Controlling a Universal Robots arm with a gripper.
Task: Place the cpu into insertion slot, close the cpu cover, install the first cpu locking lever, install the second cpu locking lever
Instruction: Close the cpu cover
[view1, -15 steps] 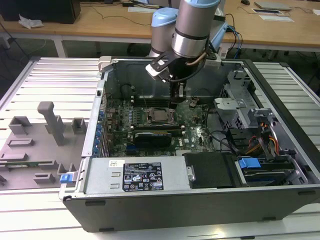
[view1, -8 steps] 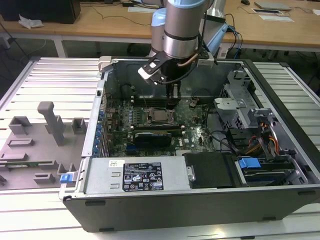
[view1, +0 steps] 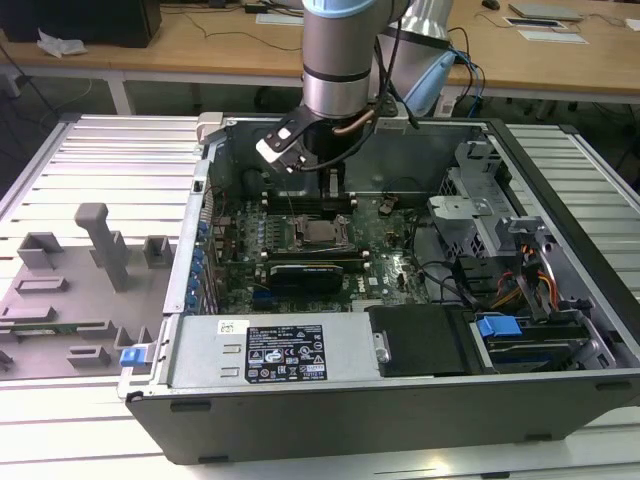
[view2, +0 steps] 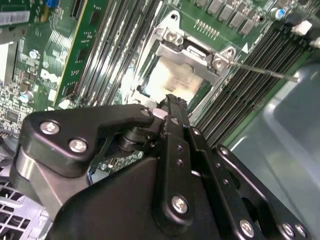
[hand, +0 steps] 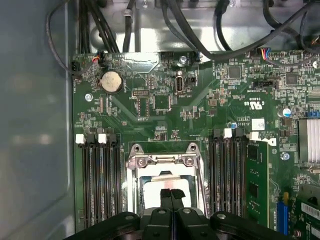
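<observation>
The open computer case (view1: 560, 160) lies on the table, and my gripper (view1: 333, 190) hangs inside it just behind the insertion slot (view1: 318, 232). In both wrist views the pale cpu (hand: 155, 187) (view2: 175, 80) sits in the slot, and the cpu cover (hand: 165, 161) (view2: 192, 50) frames it. A thin locking lever (view2: 265, 71) juts from the socket corner out over the memory slots. The gripper (hand: 171, 194) (view2: 172, 100) hovers over the cpu with its two fingertips pressed together, shut and holding nothing.
Long black memory slots (hand: 95, 180) (hand: 227, 175) flank the socket. A black graphics card (view1: 310, 270) lies in front of it. A drive cage (view1: 480, 215) and cables (view1: 530, 280) fill the exterior view's right. A grey fixture tray (view1: 70, 290) lies at the left.
</observation>
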